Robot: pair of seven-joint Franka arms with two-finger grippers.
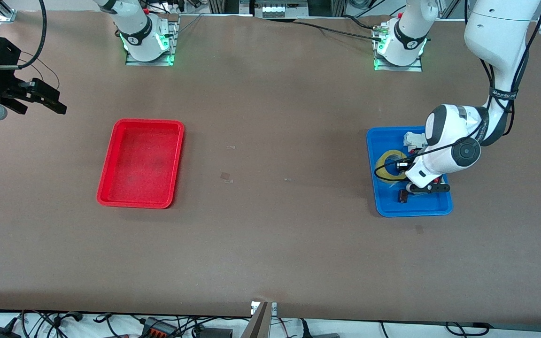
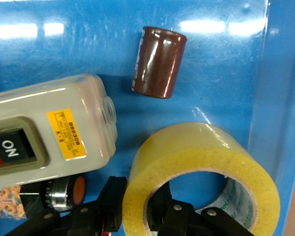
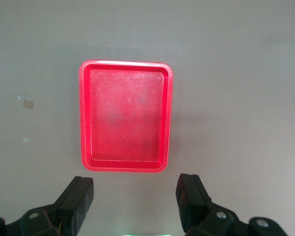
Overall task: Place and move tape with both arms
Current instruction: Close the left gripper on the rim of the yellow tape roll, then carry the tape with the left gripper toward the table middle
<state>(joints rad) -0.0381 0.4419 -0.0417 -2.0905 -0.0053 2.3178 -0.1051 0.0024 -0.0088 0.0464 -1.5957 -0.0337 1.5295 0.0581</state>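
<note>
The tape [image 1: 386,164] [image 2: 201,152], a translucent yellow ring, lies in the blue tray [image 1: 416,206] [image 2: 64,49] at the left arm's end of the table. My left gripper [image 1: 401,165] [image 2: 136,199] is down in that tray and shut on the tape's wall, one finger inside the hole and one outside. My right gripper [image 1: 42,105] [image 3: 135,196] hangs open and empty in the air at the right arm's end of the table, close to the red tray [image 1: 104,188] [image 3: 83,118]. The right arm waits.
A grey switch box [image 1: 413,139] [image 2: 44,132] with an ON button lies in the blue tray right beside the tape. A brown cylinder [image 1: 402,196] [image 2: 159,61] lies in the tray too, nearer to the front camera. The red tray holds nothing.
</note>
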